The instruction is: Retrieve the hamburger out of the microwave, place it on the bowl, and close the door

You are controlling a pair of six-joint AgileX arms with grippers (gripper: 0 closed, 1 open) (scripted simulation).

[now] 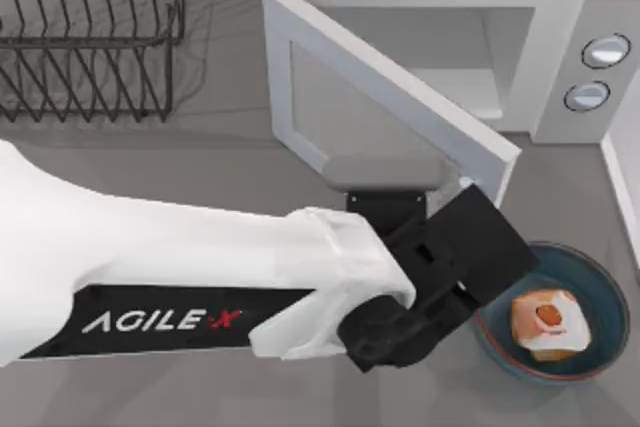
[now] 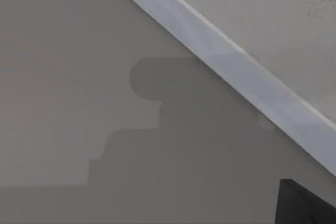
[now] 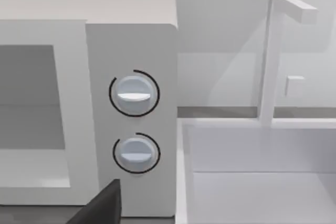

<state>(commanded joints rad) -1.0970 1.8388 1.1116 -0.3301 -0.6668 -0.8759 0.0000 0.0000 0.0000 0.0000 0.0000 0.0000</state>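
One of most things, two knobs

On the table stand one microwave (image 1: 560,57) with one door (image 1: 390,97) swung open and two round knobs (image 3: 134,94), one blue-teal bowl (image 1: 592,277) holding one hamburger (image 1: 548,322), and one dark wire rack (image 1: 90,37). One AgileX arm (image 1: 180,277) reaches across, and one white sink basin (image 3: 257,182) sits beside the microwave.

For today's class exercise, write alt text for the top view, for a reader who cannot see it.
The hamburger sits in the bowl at the table's right, while the left arm's gripper is by the free edge of the half-open door of the microwave. A wire rack stands at the left.
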